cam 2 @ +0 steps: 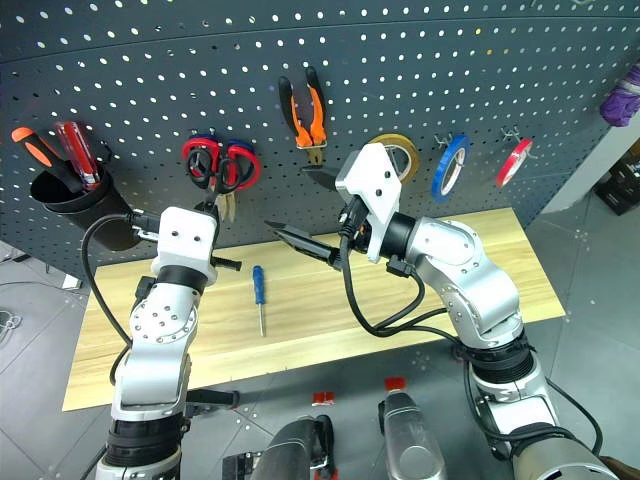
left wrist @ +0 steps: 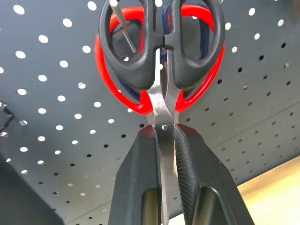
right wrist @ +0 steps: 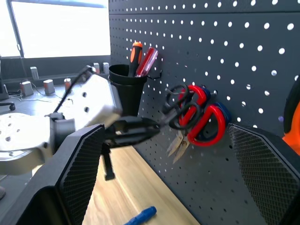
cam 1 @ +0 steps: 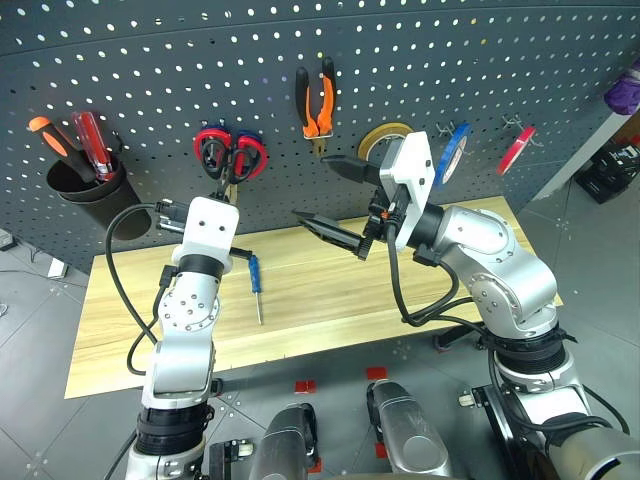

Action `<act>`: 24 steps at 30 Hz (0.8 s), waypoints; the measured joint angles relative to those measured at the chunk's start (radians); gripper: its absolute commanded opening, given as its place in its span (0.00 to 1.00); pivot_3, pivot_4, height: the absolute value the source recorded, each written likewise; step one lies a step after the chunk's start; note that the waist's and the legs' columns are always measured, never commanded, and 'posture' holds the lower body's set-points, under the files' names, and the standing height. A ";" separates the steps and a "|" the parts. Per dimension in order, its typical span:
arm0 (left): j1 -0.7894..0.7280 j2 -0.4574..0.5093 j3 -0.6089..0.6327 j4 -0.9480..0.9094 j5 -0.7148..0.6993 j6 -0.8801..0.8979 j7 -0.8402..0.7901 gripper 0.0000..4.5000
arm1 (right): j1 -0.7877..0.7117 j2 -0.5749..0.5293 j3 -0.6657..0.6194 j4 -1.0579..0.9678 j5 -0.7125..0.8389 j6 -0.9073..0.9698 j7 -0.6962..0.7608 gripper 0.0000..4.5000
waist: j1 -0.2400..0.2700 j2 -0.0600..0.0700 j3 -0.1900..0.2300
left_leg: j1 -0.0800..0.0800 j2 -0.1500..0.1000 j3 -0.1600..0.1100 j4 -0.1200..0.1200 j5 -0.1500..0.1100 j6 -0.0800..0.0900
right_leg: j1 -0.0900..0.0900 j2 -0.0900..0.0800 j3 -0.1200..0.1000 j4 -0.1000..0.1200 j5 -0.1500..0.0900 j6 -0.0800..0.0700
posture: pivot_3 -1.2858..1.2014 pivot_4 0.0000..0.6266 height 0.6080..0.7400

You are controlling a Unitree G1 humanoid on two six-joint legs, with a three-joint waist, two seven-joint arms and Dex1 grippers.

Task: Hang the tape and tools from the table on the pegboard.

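Perforated dark grey pegboard (cam 1: pixel 150 70) rises behind the pale wood counter (cam 1: pixel 300 310), where one blue-handled screwdriver (cam 1: pixel 256 283) lies alone; pliers (cam 1: pixel 316 105) and blue tape (cam 1: pixel 452 152) hang above. Left wrist: the left gripper (left wrist: pixel 165 140) clamps the blades of black-looped scissors (left wrist: pixel 161 42) against red-looped scissors (left wrist: pixel 136 101). Right wrist: the right gripper (right wrist: pixel 173 173) gapes wide, holding nothing.

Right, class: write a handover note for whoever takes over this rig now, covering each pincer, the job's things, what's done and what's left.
Left pincer: shut on the black-handled scissors, holding them by the blades, loops up against the pegboard in front of the red scissors.
Right pincer: open, holding nothing, above the table.
Done: pliers and blue tape hang on the pegboard.
Left: get the black-handled scissors onto a hook and let go; I cannot tell whether a loop is on one yet. Then hang the blue screwdriver, lying on the table.
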 measured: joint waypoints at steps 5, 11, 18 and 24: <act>-0.014 -0.005 -0.005 0.029 -0.010 -0.011 0.001 0.20 | -0.004 0.006 0.000 0.000 0.001 0.001 -0.002 1.00 | 0.000 0.000 0.000 | 0.000 0.000 0.000 0.000 0.000 0.000 | 0.000 0.000 0.000 0.000 0.000 0.000 | 0.39 0.41 1.00; -0.008 -0.044 -0.006 0.027 -0.042 0.016 0.000 0.60 | -0.042 0.032 0.004 0.000 0.005 0.006 -0.005 1.00 | 0.000 0.000 0.000 | 0.000 0.000 0.000 0.000 0.000 0.000 | 0.000 0.000 0.000 0.000 0.000 0.000 | 0.39 0.46 1.00; 0.085 -0.150 0.101 0.033 -0.188 0.301 -0.018 0.80 | 0.001 0.020 0.040 -0.018 0.004 0.067 -0.014 1.00 | -0.001 -0.003 0.005 | 0.000 0.001 0.000 0.000 0.000 0.000 | 0.000 0.000 0.000 0.000 0.000 0.000 | 0.39 0.53 1.00; -0.019 -0.114 0.162 0.223 -0.246 0.410 -0.025 0.80 | 0.046 -0.022 0.116 -0.055 -0.005 0.181 -0.028 1.00 | 0.007 -0.009 0.013 | 0.000 0.000 -0.001 0.001 0.000 0.000 | 0.001 0.000 -0.001 0.000 0.000 0.000 | 0.39 0.53 1.00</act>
